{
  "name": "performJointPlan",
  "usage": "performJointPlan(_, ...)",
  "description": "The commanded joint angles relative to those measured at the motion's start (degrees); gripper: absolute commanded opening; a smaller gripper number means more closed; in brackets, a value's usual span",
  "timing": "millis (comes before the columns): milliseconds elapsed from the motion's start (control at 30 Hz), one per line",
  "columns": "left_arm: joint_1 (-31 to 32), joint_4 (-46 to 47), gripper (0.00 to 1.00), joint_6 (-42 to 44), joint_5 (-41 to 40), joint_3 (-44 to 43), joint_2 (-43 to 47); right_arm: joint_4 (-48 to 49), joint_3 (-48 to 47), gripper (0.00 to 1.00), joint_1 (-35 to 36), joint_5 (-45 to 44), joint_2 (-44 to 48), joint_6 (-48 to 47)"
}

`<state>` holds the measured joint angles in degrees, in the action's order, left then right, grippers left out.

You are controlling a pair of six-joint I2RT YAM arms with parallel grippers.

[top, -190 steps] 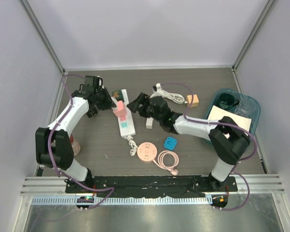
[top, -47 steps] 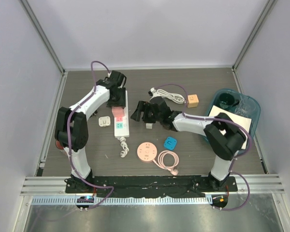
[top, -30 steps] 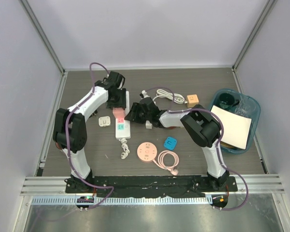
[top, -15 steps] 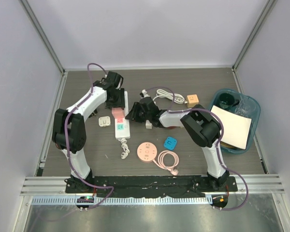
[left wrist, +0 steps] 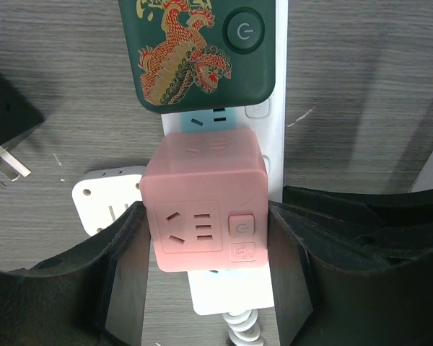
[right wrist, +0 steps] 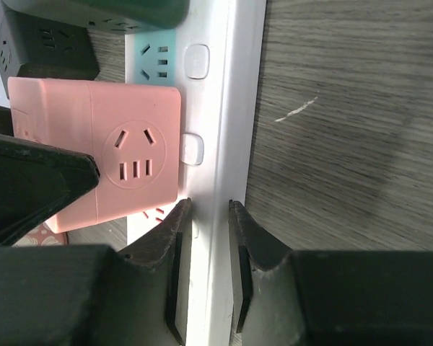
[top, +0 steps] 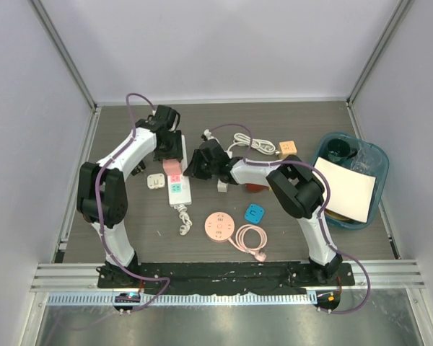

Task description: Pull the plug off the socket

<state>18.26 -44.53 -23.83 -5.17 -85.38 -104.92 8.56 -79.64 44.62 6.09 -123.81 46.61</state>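
On the far-left part of the table [top: 289, 216], a black adapter [left wrist: 3, 122] and a small white adapter [left wrist: 101, 205] lie loose on the wood, just left of my left gripper [left wrist: 206, 245]. That gripper is closed about the pink cube plug [left wrist: 202, 187]. One finger [left wrist: 123, 281] presses each side face, so the jaws stand only as wide as the cube.

The cube sits plugged into the white power strip [top: 179, 193]. The strip runs from the far edge toward the near edge, left of the table's middle. A dark green adapter [left wrist: 202, 50] with a dragon print is seated in the strip just beyond the cube, on the far side.

My right gripper [right wrist: 208, 209] comes in from the right and is nearly closed. Its two fingers [right wrist: 175, 267] pinch the strip's raised right-hand rim just beside the cube.

Further right lie a coiled white cable [top: 247, 141] and a small tan block [top: 287, 149]. A teal bin [top: 325, 151] stands at the right edge.
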Motion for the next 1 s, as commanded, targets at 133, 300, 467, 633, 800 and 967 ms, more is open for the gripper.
performJointPlan(133,1.78,-2.04,0.0,-2.01,5.88,-8.04,6.4,-15.41,-2.36,0.25,1.7,-10.39,-8.46,-5.3)
performJointPlan(300,2.13,-4.24,0.0,-2.09,3.59,-10.86,5.61,-15.94,-2.81,0.24,2.05,-10.13,-9.87,-5.21)
performJointPlan(467,2.22,-3.54,0.0,-2.36,2.71,-7.87,5.08,-12.87,-0.79,0.26,1.79,-9.51,-5.93,-5.04)
performJointPlan(633,2.13,-4.07,0.0,-2.62,1.66,-8.22,5.17,-13.13,-1.66,0.27,1.35,-9.69,-1.62,-5.83)
performJointPlan(800,2.13,-5.04,0.0,-2.71,-0.8,-10.24,6.31,-12.43,-1.14,0.29,0.99,-8.99,1.11,-6.09)
performJointPlan(967,2.13,-2.76,0.0,-3.32,0.85,-11.47,7.81,-6.71,2.56,0.41,0.99,-4.53,8.13,-7.75)
